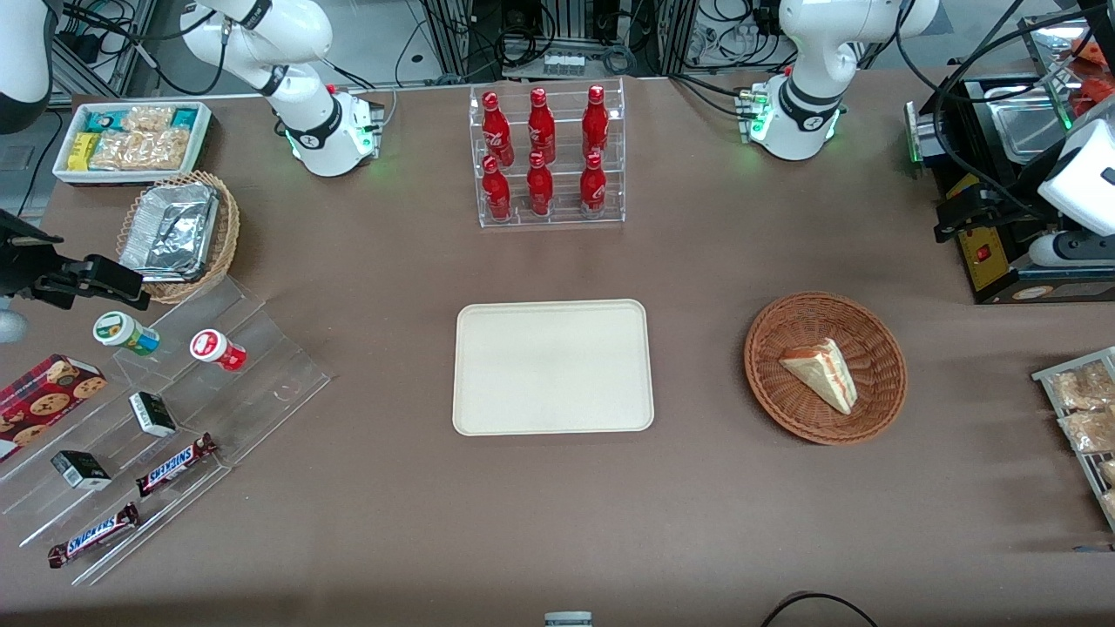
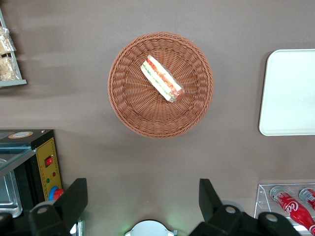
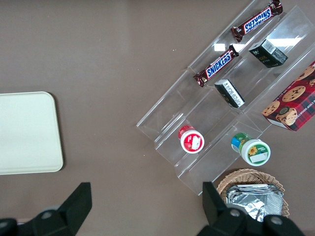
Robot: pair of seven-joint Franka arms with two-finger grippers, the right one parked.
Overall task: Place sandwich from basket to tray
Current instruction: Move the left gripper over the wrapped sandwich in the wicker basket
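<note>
The sandwich (image 1: 823,370) (image 2: 161,78), a pale bread wedge with red and green filling along its cut edge, lies in the round reddish-brown wicker basket (image 1: 766,348) (image 2: 128,108). The cream-white tray (image 1: 552,366) (image 2: 290,93) (image 3: 24,132) lies flat and bare at mid-table, beside the basket toward the parked arm's end. My left gripper (image 1: 958,222) (image 2: 141,189) hangs open and holding nothing, high above the table. It is farther from the front camera than the basket and well apart from it, next to a black appliance.
The black appliance (image 1: 1002,252) stands at the working arm's end, with a rack of snack packets (image 1: 1084,409) nearer the camera. A clear rack of red bottles (image 1: 547,157) stands farther back than the tray. A stepped acrylic display (image 1: 174,409) and a tan foil-filled basket (image 1: 179,231) sit toward the parked arm's end.
</note>
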